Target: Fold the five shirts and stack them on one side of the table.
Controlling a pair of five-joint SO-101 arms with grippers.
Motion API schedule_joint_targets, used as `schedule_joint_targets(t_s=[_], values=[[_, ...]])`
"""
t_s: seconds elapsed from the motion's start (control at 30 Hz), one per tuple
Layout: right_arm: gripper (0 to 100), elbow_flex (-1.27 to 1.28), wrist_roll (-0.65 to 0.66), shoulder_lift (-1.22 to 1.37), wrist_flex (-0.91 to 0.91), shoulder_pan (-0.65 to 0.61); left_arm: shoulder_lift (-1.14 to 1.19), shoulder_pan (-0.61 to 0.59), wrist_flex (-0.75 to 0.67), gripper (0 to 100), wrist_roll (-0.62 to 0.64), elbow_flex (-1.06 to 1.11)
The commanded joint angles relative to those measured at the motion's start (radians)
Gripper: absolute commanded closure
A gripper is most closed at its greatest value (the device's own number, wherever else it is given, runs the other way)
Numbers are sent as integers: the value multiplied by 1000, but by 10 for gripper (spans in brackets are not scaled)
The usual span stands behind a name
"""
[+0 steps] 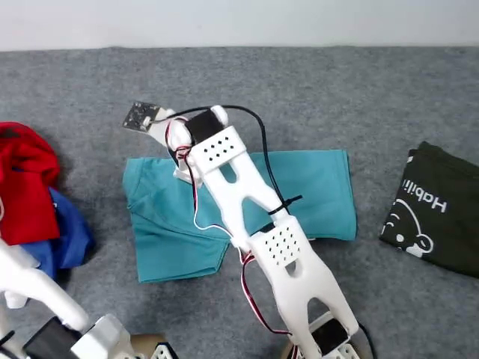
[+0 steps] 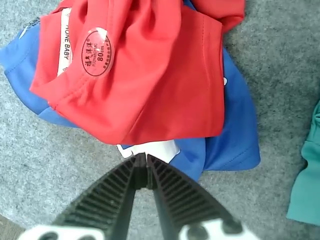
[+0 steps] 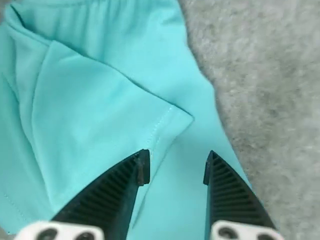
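Observation:
A teal shirt point(image 1: 314, 194) lies partly folded in the middle of the grey table. My right gripper point(image 1: 182, 172) hovers over its far left part. In the right wrist view that gripper point(image 3: 175, 167) is open just above the teal shirt point(image 3: 100, 100), near a folded sleeve corner point(image 3: 175, 119). A crumpled red shirt point(image 1: 26, 187) rests on a blue shirt point(image 1: 71, 235) at the left edge. My left gripper point(image 2: 146, 162) is shut and empty, close to the near edge of the red shirt point(image 2: 145, 75) and the blue shirt point(image 2: 230, 145). A folded dark green shirt point(image 1: 434, 209) lies at the right.
The left arm point(image 1: 45, 299) stands at the near left corner, beside the red and blue pile. The right arm point(image 1: 277, 247) reaches across the teal shirt from the near edge. Bare grey table point(image 1: 299, 90) runs along the far side.

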Motion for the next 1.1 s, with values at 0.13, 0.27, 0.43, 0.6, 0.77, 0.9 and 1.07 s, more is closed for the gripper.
schedule_joint_targets(t_s=[0.13,0.27,0.43,0.6,0.77,0.9,1.07], values=[[879,394,3,-360,45,-76,-86,-60,-41,994,3,-79],[873,709,2,-544,42,-176,-97,-97,-37,994,2,-79],[781,890,-71,-619,22,-338,-97,-117,-40,993,2,-79],[777,901,-69,-547,-67,-418,-95,-110,-41,992,2,-79],[777,896,-72,-441,-105,-476,-95,-110,-40,992,2,-79],[777,896,-71,-380,-157,-498,-95,-110,-40,992,2,-79],[779,896,-69,-318,-200,-487,-95,-110,-40,992,2,-79]])
